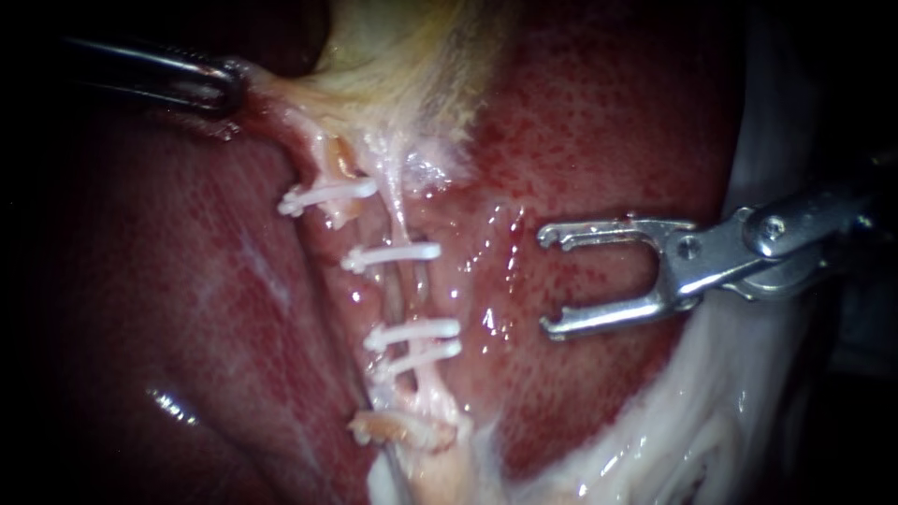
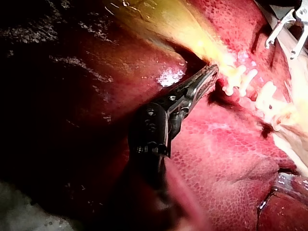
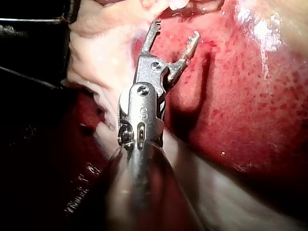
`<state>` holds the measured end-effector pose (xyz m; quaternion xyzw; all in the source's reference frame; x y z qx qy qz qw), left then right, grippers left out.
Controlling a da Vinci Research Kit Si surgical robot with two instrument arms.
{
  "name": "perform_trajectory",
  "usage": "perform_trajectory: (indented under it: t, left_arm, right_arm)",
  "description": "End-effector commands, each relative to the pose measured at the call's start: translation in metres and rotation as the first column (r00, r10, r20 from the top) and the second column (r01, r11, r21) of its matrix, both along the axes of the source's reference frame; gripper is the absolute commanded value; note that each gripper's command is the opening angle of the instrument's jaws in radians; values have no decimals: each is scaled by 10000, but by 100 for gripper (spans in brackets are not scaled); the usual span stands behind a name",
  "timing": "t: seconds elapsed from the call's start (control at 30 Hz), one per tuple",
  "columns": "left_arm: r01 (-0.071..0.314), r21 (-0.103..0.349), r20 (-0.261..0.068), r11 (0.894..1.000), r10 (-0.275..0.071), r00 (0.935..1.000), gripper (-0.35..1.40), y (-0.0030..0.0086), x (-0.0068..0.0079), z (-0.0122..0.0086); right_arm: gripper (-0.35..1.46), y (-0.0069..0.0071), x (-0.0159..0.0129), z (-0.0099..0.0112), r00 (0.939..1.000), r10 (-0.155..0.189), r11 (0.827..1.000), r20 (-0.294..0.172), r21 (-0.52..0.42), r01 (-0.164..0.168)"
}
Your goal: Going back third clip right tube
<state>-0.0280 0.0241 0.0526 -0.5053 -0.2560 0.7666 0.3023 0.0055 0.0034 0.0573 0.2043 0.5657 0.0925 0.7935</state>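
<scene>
At the far left, our left instrument (image 1: 234,82) has its jaws together on a strand of pale tissue (image 1: 290,105) above the liver (image 1: 168,281), though its grip looks only partly visible in the shadow. In the middle, the right tube (image 1: 402,220) carries three white clips (image 1: 391,254); a fourth clip (image 1: 327,194) sits on the neighbouring tube (image 1: 332,164). Further right, our right instrument (image 1: 545,281) hangs over wet liver, jaws wide apart and empty, with nothing between it and the clips.

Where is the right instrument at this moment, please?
The right instrument comes into the endoscope view from the right, its open, empty jaws over the liver, apart from the clips on the tube.
</scene>
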Motion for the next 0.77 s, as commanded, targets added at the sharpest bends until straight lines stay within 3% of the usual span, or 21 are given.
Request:
perform_trajectory:
  t: [0.03,0.33,0.77]
  left_arm:
    - [22,-45,-28,10000,-22,10000,-35,-3,-4,5]
    - [-126,-77,-25,9999,126,9999,-35,-15,-30,41]
    - [-136,-23,-45,9999,136,9999,-35,-14,-29,45]
  right_arm:
    - [50,0,-1,0,10000,10,10000,12,-14,-10]
    - [50,-2,-3,-2,10000,37,10000,33,-24,-37]
    - [50,-2,-2,-4,10000,52,10000,42,-20,-52]
